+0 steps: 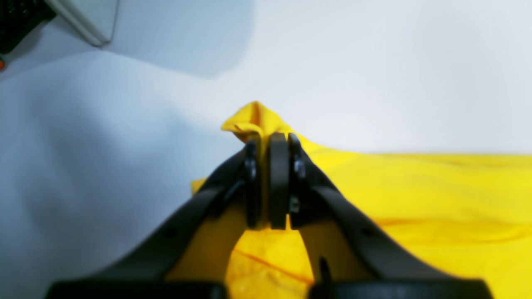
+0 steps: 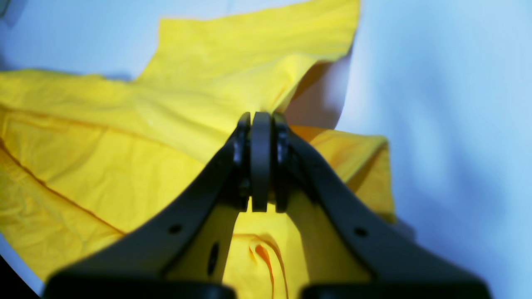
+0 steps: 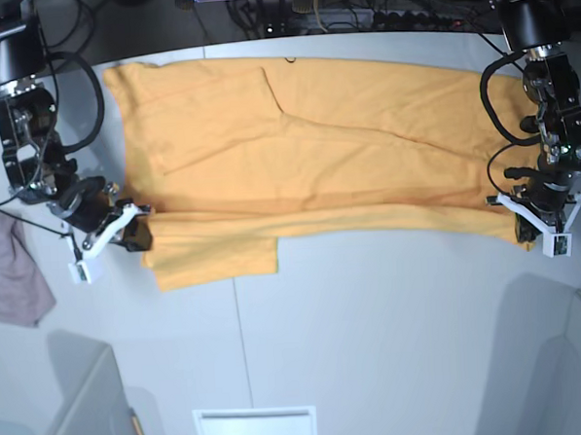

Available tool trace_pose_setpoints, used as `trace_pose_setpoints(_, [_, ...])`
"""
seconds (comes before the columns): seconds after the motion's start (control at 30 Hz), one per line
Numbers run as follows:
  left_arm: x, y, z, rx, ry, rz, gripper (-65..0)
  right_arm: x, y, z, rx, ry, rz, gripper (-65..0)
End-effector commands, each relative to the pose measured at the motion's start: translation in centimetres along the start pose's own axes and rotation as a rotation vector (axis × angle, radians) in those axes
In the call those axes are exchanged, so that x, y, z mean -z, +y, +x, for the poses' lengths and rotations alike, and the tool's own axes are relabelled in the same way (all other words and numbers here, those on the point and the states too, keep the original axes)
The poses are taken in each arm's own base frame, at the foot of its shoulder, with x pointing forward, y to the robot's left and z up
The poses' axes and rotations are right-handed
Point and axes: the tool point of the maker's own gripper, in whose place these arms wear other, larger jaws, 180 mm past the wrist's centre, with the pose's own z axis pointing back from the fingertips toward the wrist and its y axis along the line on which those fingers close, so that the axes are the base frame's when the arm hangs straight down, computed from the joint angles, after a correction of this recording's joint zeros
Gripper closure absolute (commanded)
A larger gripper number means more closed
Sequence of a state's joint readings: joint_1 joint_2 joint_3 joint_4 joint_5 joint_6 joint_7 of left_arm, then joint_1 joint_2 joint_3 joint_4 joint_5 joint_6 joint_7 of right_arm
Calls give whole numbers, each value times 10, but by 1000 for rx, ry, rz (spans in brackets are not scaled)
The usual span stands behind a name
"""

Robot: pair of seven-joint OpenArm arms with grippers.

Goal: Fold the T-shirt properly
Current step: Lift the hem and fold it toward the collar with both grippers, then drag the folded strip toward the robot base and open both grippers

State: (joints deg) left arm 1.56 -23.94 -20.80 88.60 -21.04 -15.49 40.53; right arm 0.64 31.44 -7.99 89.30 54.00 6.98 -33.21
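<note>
Two hands' [image 1: 266,182] [image 2: 259,166] T-shirt [image 3: 305,129] grips blurred.

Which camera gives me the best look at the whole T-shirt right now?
The base view: the T-shirt lies spread across the table, folded edge toward the arms. The left wrist view shows only a pinched corner, the right wrist view only the nearby folds; both blurred.

My left gripper [image 1: 268,182] is pinching shut at three o'clock, my right gripper [image 2: 259,166] is clamping shut at nine, both arms raised
</note>
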Motion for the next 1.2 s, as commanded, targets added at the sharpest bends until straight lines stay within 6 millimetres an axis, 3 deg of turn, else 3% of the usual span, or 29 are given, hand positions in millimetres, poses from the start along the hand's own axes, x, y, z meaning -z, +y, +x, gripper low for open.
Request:
trace_pose_setpoints(0.0, [-7, 9, 18, 30, -49, 17, 0, -7, 4, 18, -10, -50, 17, 0])
trace_pose_setpoints(0.17, [-18, 2, 15, 66, -38, 8, 0, -20, -4, 4, 21, -16, -8, 0])
trace_pose_setpoints(0.3, [-23, 10, 9, 58, 19, 33, 0, -36, 0, -7, 29, -3, -9, 0])
trace_pose_setpoints(0.5, [-32, 1, 12, 100, 9, 24, 0, -55, 5, -24, 86, 35, -15, 0])
trace_pose_setpoints(0.83, [-42, 4, -32, 131, 111, 27, 0, -72, 18, -55, 156, 108, -11, 0])
trace_pose_setpoints(1.03, [-53, 13, -31, 240, 119, 88, 0, -79, 18, -84, 184, 167, -22, 0])
trace_pose_setpoints(1.17, [-55, 9, -43, 254, 148, 77, 0, -80, 19, -98, 202, 196, -22, 0])
